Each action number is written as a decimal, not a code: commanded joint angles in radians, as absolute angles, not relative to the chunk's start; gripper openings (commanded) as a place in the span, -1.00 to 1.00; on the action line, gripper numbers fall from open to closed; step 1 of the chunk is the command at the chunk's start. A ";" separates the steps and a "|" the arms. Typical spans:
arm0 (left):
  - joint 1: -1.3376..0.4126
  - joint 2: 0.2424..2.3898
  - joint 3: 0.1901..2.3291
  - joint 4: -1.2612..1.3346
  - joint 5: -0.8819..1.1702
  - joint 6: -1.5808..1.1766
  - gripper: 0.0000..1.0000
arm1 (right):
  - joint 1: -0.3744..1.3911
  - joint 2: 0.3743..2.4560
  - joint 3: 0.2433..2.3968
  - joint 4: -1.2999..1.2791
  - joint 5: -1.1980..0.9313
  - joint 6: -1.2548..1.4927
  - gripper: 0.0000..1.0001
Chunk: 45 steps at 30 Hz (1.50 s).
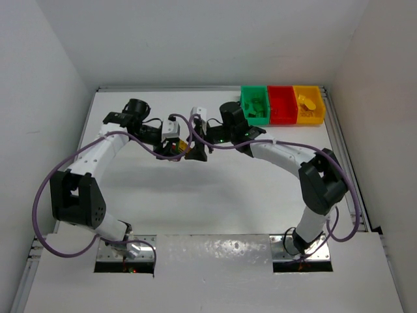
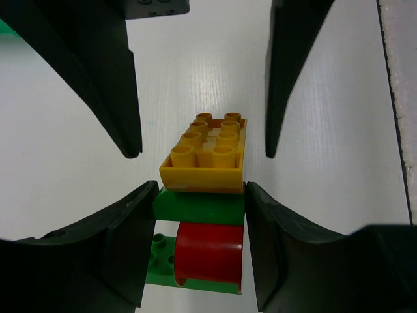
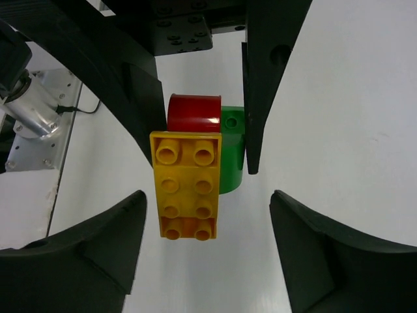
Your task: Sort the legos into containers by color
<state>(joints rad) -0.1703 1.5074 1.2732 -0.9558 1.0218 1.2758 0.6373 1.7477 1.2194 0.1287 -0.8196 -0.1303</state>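
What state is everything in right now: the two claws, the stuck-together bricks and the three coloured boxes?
left gripper: shut on the green brick.
right gripper: open around the yellow brick, not touching it.
yellow brick: stuck to the green brick.
green brick: clamped, joined to both others.
red brick: stuck to the green brick.
green bin: holds green bricks.
red bin: contents unclear.
yellow bin: holds a yellow piece.

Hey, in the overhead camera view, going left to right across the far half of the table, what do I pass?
left gripper, clamped on the brick stack → right gripper → green bin → red bin → yellow bin
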 commanded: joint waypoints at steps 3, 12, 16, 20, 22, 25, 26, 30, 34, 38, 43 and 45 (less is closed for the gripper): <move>-0.169 1.500 1.313 -0.965 1.085 1.310 -1.00 | 0.643 1.753 1.253 0.219 -0.836 -0.091 0.15; -0.167 1.497 1.266 -0.950 0.997 1.315 -1.00 | 0.638 1.706 1.200 0.212 -0.818 -0.106 -1.00; -0.167 1.494 1.224 -0.936 0.934 1.319 -1.00 | 0.563 1.651 1.154 0.248 -0.801 -0.068 -1.00; -0.164 1.491 1.195 -0.919 0.916 1.298 -1.00 | 0.448 1.589 1.071 0.386 -0.815 0.073 -1.00; -0.164 1.489 1.180 -0.897 0.920 1.284 -1.00 | 0.396 1.566 1.054 0.413 -0.808 0.100 -1.00; -0.166 1.482 1.158 -0.867 0.928 1.256 -1.00 | 0.358 1.519 1.057 0.335 -0.738 0.034 -1.00; -0.166 1.480 1.158 -0.864 0.928 1.250 -1.00 | 0.345 1.514 1.060 0.315 -0.738 0.031 -1.00; -0.164 1.468 1.137 -0.850 0.925 1.239 -1.00 | 0.276 1.508 1.069 0.241 -0.639 0.006 -1.00; -0.164 1.448 1.091 -0.787 0.927 1.168 -1.00 | 0.236 1.509 1.078 0.239 -0.493 0.041 -1.00; -0.167 1.436 1.065 -0.698 0.893 1.080 -0.99 | 0.171 1.604 1.182 0.056 -0.108 0.116 -1.00; -0.178 1.434 1.031 -0.522 0.779 0.822 -0.61 | 0.054 1.793 1.402 -0.124 0.362 0.214 -1.00; -0.179 1.422 1.020 -0.508 0.772 0.790 -0.49 | 0.014 1.873 1.458 -0.112 0.422 0.171 -1.00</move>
